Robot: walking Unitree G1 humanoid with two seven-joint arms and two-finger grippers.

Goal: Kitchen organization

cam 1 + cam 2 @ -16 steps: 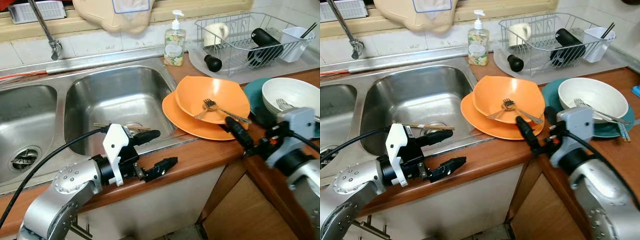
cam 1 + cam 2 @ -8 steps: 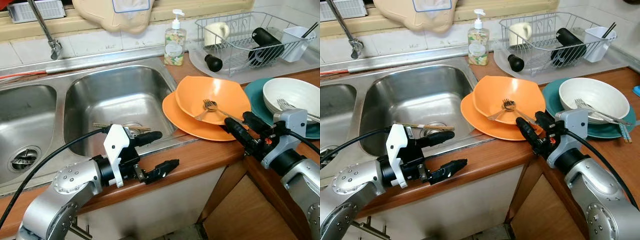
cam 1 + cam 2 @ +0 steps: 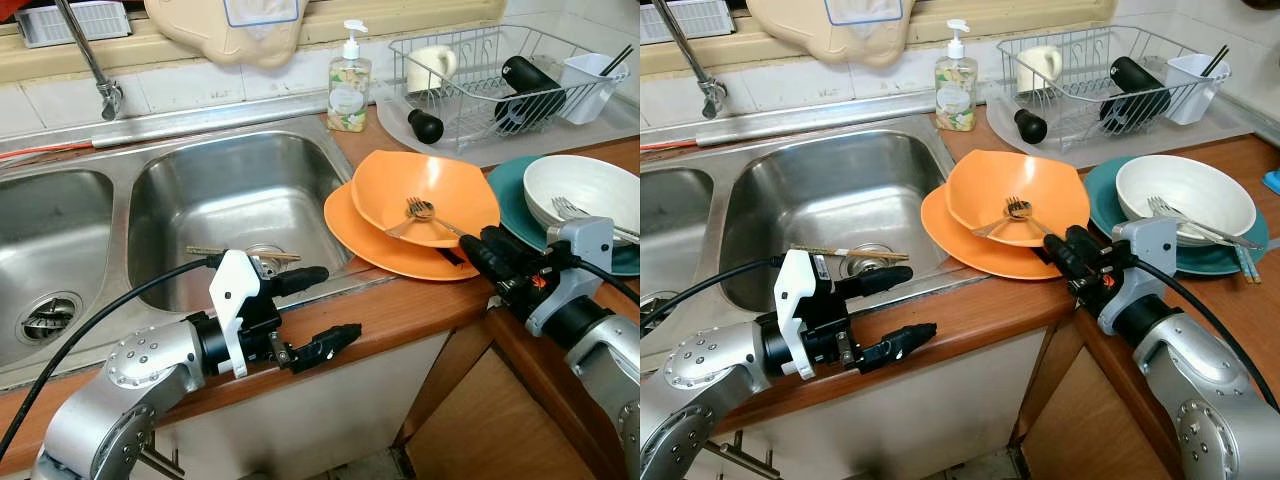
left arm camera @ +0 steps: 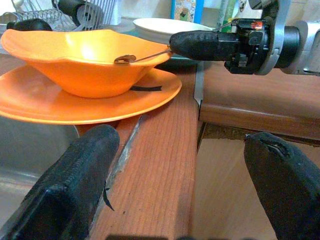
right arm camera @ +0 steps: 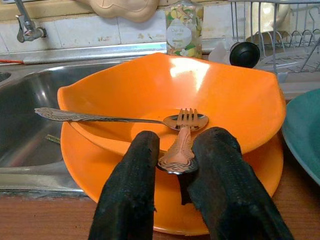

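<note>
Right pincer clamps fork handle

Right pincer point(image 5: 172, 165) at frame centre-right, fingers together on fork point(image 5: 182, 137) handle; fork lies in orange bowl point(image 3: 425, 195) w/ spoon point(image 5: 115, 118), on orange plate point(image 3: 375, 240). Left pincer point(image 3: 320, 310), lower centre over bench point(image 3: 400, 310) edge, fingers apart, nothing held.

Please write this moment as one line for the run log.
right gripper: jaws around fork handle at orange bowl rim | spoon: in bowl | left gripper: open, idle above counter edge
</note>
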